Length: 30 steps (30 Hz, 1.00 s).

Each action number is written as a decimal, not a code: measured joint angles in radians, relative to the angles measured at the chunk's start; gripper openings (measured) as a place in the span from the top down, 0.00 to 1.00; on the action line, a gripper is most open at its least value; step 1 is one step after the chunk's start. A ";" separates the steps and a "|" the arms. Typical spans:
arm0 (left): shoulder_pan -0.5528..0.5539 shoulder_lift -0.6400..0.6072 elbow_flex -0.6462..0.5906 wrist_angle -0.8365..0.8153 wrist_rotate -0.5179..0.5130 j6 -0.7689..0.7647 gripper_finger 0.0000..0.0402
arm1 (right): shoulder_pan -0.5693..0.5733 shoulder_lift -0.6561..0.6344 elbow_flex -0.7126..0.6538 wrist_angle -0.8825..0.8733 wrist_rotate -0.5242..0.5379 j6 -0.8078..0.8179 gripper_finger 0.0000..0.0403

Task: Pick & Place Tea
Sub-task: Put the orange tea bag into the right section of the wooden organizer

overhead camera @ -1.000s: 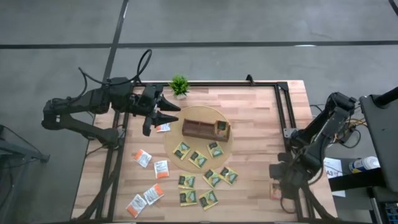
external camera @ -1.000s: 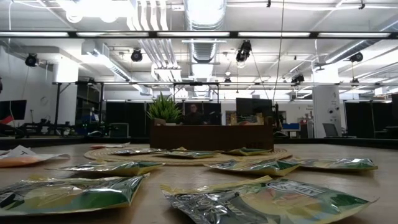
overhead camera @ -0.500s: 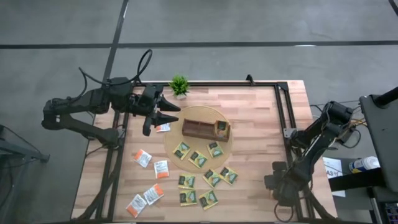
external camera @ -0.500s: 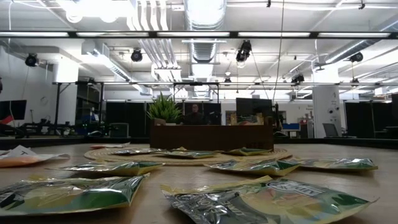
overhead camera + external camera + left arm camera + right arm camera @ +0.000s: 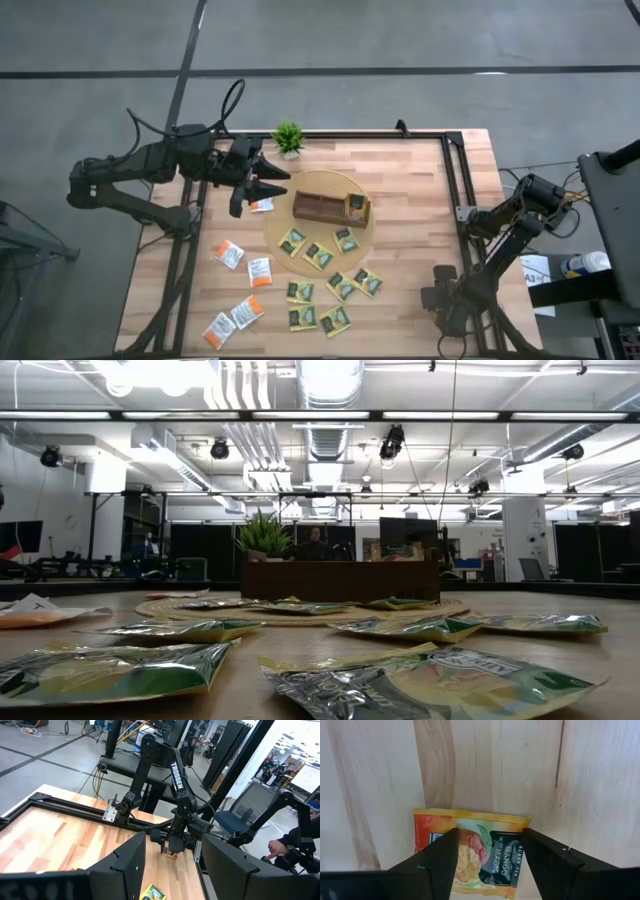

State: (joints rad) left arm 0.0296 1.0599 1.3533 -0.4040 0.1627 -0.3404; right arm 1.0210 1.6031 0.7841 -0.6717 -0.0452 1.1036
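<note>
Right gripper (image 5: 487, 857) shifted toward table's (image 5: 420, 230) near-right edge, open astride orange sachet (image 5: 470, 852); left gripper (image 5: 262, 184) open.

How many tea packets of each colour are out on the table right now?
White-and-orange sachets: 5
Dark green-and-yellow sachets: 9, one in the brown tray
Orange-red mango sachet: 1, below the right gripper
Total: 15
</note>
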 joint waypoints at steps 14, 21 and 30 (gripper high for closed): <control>0.000 0.001 0.000 -0.001 0.000 0.002 0.53 | 0.000 -0.115 -0.008 -0.038 0.019 0.084 0.47; 0.000 0.001 0.000 -0.001 0.000 0.003 0.53 | 0.000 -0.106 -0.010 -0.055 0.023 0.077 0.47; 0.000 0.001 0.000 -0.003 0.000 0.003 0.53 | 0.002 -0.043 -0.035 -0.046 0.031 0.054 0.47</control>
State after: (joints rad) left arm 0.0296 1.0611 1.3533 -0.4072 0.1631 -0.3370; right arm 1.0233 1.5604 0.7492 -0.7174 -0.0141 1.1574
